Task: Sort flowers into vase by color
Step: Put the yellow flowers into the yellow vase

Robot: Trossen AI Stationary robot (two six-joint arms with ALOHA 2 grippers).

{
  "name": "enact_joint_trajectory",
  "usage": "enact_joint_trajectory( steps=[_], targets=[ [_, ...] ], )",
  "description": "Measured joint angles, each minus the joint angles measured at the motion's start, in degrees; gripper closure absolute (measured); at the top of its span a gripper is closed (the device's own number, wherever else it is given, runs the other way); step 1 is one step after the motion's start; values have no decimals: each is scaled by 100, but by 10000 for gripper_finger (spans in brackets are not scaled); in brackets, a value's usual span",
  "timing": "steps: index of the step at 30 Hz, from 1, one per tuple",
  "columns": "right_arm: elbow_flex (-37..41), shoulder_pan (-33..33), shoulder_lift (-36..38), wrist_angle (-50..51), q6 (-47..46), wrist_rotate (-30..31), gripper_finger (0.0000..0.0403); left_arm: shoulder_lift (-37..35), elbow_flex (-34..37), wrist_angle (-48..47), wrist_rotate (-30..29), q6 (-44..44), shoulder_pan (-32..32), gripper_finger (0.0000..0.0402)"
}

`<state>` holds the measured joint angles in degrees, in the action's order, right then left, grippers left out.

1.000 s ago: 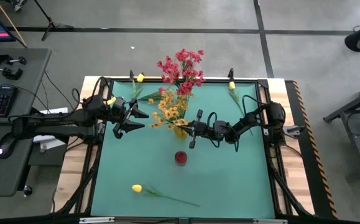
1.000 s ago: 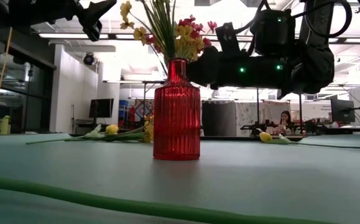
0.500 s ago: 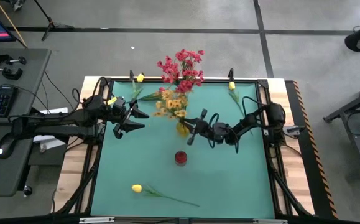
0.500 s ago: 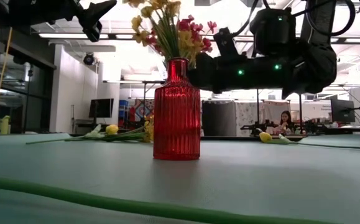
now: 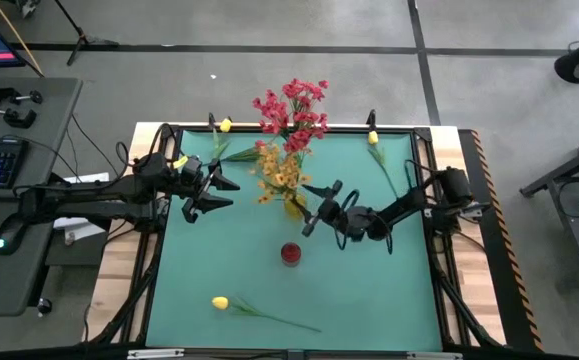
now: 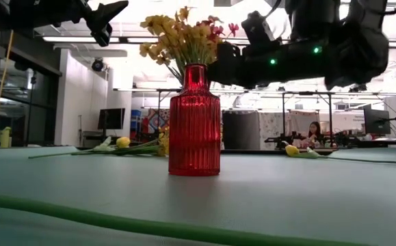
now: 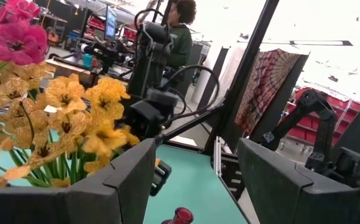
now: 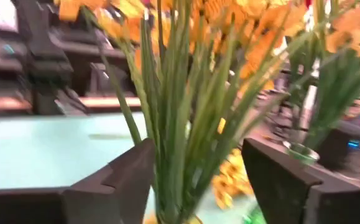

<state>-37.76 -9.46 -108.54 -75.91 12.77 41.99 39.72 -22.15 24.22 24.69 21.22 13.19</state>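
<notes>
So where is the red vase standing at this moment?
In the high view the red vase stands upright near the middle of the green table, just in front of the open right gripper, holding no flowers.

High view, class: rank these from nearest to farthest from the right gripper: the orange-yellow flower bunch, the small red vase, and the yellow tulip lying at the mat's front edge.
1. Orange-yellow flower bunch: right beside the open right gripper, toward the mat's back.
2. Small red vase: mat centre, in front of the gripper.
3. Yellow tulip: front-left of the mat, clearly farthest.
</notes>
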Motion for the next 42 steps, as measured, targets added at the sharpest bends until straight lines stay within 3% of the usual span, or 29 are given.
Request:
enact_joint_trajectory(
  steps=[7, 13, 22, 27, 33, 35, 39, 42],
  targets=[
    [0, -326, 700, 1531, -60, 1127, 144, 0, 0, -3, 0, 0, 1, 186],
    [0, -565, 1517, 3276, -870, 1802, 144, 0, 0, -3, 0, 0, 1, 186],
    [0, -644, 2418, 6201, -2758, 1915, 144, 0, 0, -47, 0, 1, 1, 186],
    [0, -610, 2541, 6668, -3118, 1953, 144, 0, 0, -91, 0, -38, 0, 186],
    [0, -488, 2541, 6664, -2587, 2096, 144, 0, -2, -303, -42, -50, 1, 186],
    [0, -475, 2541, 6663, -2596, 2074, 144, 0, -2, -751, -480, -49, -2, 186],
    [0, -469, 2541, 6661, -2581, 2053, 144, 11, -2, -1960, -2387, 27, 40, 186],
    [0, -469, 2541, 6661, -2579, 2049, 144, 68, -149, -3068, -3273, 503, 192, 186]
  ],
)
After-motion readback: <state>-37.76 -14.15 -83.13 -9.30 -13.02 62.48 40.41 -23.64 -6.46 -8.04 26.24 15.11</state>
